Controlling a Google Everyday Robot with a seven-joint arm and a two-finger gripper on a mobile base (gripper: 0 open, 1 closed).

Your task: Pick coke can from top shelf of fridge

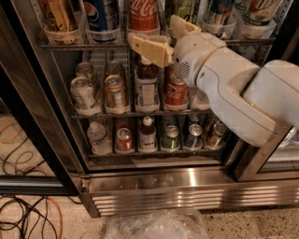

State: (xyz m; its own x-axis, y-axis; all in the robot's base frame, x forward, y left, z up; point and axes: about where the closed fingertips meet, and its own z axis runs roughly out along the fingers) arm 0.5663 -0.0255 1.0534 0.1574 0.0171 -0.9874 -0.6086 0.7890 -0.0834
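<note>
1 claw (154, 31), wide open and empty, just beside the coke can (142, 14).

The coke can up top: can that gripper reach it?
Probably yes. The open gripper hovers just below the coke can, which stands at the front edge of the top shelf, with nothing between them.

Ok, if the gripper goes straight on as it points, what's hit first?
Likely the red aluminium coke can on the grey wire top shelf; the gripper sits just below it, jaws open, though depth is unclear.
</note>
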